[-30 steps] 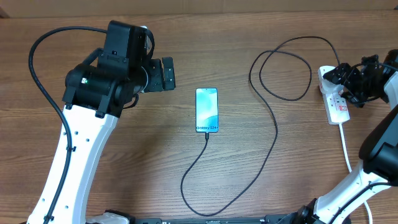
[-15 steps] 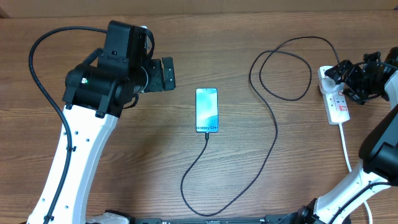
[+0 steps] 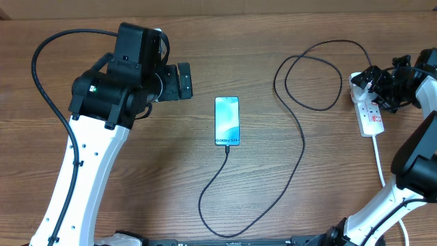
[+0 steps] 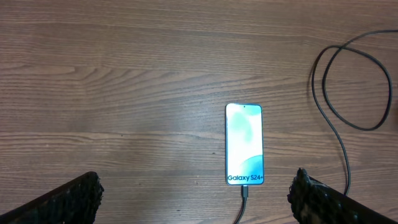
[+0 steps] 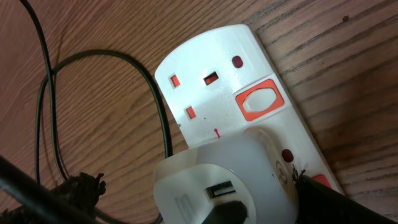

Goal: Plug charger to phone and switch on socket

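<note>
- Two steps look done to me: the thin black charger cable (image 3: 300,150) meets the bottom edge of the slim teal-screened phone (image 3: 227,121) at frame centre, and its white plug block (image 5: 211,180) sits in the white power strip (image 3: 371,116) at far right.
- Switching on seems left; the switch beside that block is mostly hidden.
- My right gripper (image 3: 381,87) hangs spread and empty over the strip's upper end; my left gripper (image 3: 183,80), equally empty, hovers upper left of the phone.
- Cable loops crowd the strip's left side; lower down, the wooden table (image 3: 157,171) lies bare.
</note>
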Tool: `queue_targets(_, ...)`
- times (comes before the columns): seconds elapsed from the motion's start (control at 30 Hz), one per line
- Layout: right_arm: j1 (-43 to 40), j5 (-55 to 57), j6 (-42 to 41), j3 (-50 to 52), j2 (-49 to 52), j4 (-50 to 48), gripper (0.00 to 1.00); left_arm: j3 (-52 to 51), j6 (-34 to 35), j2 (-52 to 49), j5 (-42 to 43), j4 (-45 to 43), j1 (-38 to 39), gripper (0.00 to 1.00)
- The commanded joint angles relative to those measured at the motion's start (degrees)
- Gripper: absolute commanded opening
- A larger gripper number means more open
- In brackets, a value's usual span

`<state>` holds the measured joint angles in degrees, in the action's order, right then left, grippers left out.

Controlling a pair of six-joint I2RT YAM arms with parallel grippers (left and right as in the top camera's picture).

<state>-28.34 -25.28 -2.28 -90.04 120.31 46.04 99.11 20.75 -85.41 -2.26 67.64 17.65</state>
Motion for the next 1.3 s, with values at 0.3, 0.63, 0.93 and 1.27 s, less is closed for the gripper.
queue_targets(0.3, 0.68, 3.34, 0.44, 0.74, 0.37, -1.07, 1.0, 0.72, -1.09, -0.42, -0.74, -0.13, 0.37, 1.0)
queue_targets(0.63, 2.58, 3.17, 0.44, 1.55, 0.37, -0.61, 1.0, 0.72, -1.09, -0.42, -0.74, -0.15, 0.37, 1.0)
queue_targets(0.93, 2.82, 1.97, -1.07, 6.23, 0.37, -1.86, 1.0, 0.72, -1.09, -0.42, -0.76, -0.15, 0.37, 1.0)
queue_targets(1.27, 1.2, 0.61, -1.07, 6.19, 0.37, -1.38, 1.0, 0.72, -1.09, -0.42, -0.74, -0.15, 0.37, 1.0)
